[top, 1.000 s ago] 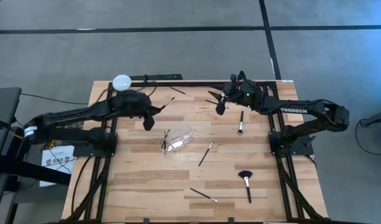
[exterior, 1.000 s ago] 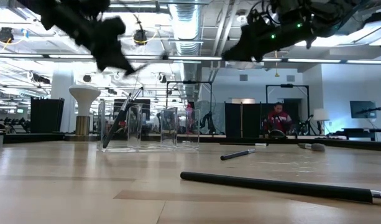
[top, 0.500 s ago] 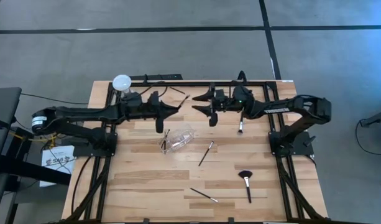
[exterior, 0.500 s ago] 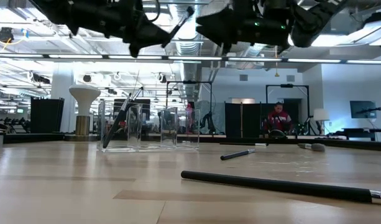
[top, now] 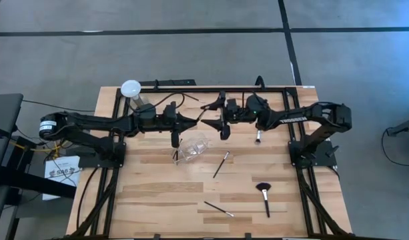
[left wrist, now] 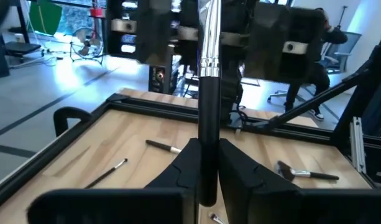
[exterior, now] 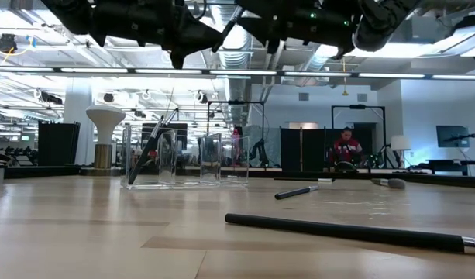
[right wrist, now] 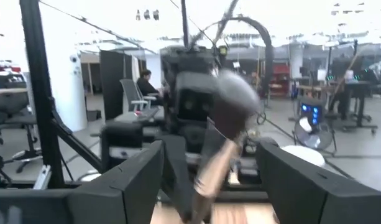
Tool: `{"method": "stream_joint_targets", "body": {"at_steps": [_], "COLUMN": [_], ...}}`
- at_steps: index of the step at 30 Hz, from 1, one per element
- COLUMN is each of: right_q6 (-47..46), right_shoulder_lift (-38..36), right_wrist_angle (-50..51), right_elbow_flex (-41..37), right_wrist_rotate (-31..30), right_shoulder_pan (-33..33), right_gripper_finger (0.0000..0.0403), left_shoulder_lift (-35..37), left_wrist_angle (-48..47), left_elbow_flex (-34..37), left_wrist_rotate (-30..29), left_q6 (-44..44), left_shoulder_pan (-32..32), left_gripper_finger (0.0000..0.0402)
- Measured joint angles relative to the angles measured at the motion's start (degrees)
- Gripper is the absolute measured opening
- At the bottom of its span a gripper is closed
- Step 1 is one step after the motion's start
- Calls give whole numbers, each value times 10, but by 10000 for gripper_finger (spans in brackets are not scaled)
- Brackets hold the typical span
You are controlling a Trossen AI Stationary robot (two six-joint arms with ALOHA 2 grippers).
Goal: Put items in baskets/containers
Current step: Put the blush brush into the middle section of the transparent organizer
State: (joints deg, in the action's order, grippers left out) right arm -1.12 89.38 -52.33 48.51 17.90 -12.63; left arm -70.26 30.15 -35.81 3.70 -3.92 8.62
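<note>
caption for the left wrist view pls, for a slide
Left gripper shut on a makeup brush, held toward the right gripper above the table.

"TROSSEN" in white on right arm [top: 292, 119]; print on white sheet [top: 59, 172] beside table unreadable.

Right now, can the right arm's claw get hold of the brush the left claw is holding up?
Probably yes. The left claw is shut on a brush that points toward the right claw. The right claw is open, facing it, and the brush head sits between its fingers with nothing in the way.
</note>
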Motion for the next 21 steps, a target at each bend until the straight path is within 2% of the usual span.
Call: {"method": "stream_joint_targets", "body": {"at_steps": [7,18,21], "right_q6": [1,14,27], "right_shoulder_lift": [0,0,0], "right_wrist_angle": [-13,-31,-32], "right_elbow_flex": [1,0,0], "right_wrist_rotate": [-1,3,2], "right_shoulder_pan": [3,-7,-7], "right_gripper_finger": [186,21,14], "left_shoulder_lift": [0,0,0], "left_wrist_angle": [4,3,2], "left_elbow_flex": [0,0,0], "left_wrist_rotate": [-7,-7,-11], "left_q6": [2,2,2], "left_shoulder_pan": [0,-3,-2], "left_gripper_finger": [34,36,38]}}
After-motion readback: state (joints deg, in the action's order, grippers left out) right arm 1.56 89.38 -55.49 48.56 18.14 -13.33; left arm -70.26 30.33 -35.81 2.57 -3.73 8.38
